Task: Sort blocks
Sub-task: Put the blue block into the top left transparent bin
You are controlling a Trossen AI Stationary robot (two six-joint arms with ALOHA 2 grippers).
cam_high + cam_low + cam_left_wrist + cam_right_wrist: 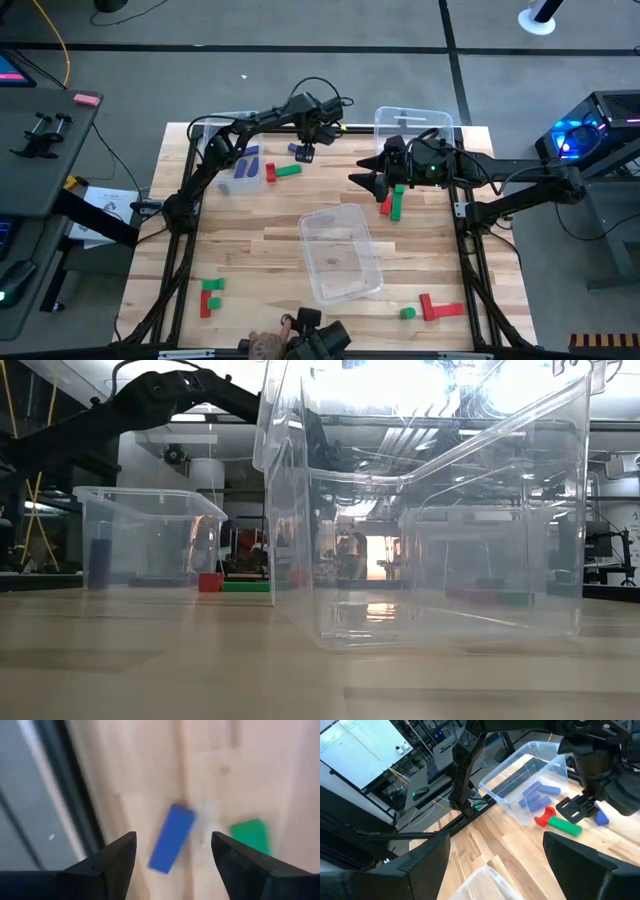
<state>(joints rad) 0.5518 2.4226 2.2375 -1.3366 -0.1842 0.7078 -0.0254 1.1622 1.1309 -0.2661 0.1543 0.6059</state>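
Note:
My left gripper [303,148] hangs open over the table's far middle, fingers pointing down. A blue block [171,837] shows blurred below and between its fingers, apart from both; it also shows beside the gripper [601,817]. A green bar [565,826] and a red block [545,815] lie on the table close by. Several blue blocks [537,795] lie in the far-left clear bin [232,150]. My right gripper [378,183] waits open above the table at the right, holding nothing.
A clear bin [340,250] stands mid-table and another [412,125] at the far right. Red and green blocks lie below the right gripper [392,205], near the left front [210,295] and right front [435,308]. A person's hand [265,346] shows at the near edge.

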